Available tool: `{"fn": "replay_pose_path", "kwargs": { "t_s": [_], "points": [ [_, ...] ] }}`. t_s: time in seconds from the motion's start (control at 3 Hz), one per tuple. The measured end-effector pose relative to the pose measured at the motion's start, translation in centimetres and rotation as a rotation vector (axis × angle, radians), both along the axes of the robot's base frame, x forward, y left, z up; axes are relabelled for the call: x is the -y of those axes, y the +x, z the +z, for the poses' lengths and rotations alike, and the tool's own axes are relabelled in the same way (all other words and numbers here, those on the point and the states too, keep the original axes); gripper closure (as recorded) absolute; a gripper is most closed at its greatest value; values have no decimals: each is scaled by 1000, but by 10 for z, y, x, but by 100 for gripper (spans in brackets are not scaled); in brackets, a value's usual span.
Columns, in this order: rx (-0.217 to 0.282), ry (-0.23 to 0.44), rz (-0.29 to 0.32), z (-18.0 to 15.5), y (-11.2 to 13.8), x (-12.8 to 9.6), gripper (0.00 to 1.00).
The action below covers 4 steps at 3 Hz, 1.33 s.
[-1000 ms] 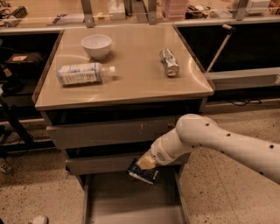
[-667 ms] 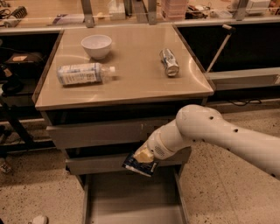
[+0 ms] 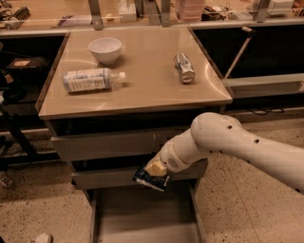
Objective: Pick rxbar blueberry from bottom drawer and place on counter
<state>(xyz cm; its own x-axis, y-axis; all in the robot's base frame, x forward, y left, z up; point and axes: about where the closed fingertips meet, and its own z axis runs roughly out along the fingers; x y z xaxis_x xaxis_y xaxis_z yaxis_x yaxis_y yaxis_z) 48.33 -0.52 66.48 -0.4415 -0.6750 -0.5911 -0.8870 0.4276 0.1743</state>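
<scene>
My gripper (image 3: 155,172) is at the end of the white arm reaching in from the right. It is shut on the rxbar blueberry (image 3: 150,180), a dark navy wrapper with pale print. I hold the bar in the air in front of the middle drawer front, above the open bottom drawer (image 3: 142,218). The drawer's grey floor shows bare below the bar. The tan counter (image 3: 147,83) is higher up, above the drawers.
On the counter are a white bowl (image 3: 105,49), a plastic bottle lying on its side (image 3: 90,79) and a silver can lying on its side (image 3: 184,67). A cluttered shelf (image 3: 142,12) runs along the back. Speckled floor lies on both sides.
My gripper has lifted the rxbar up, from just above the bottom drawer to in front of the middle drawer front.
</scene>
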Motion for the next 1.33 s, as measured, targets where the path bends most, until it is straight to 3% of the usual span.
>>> {"fn": "replay_pose_path", "kwargs": {
  "t_s": [0.67,1.0,1.33],
  "points": [
    [163,14,-11,113,32,9,100],
    [215,14,-20,154,48,12,100],
    [221,18,-23,158,50,12,100]
  ]
}}
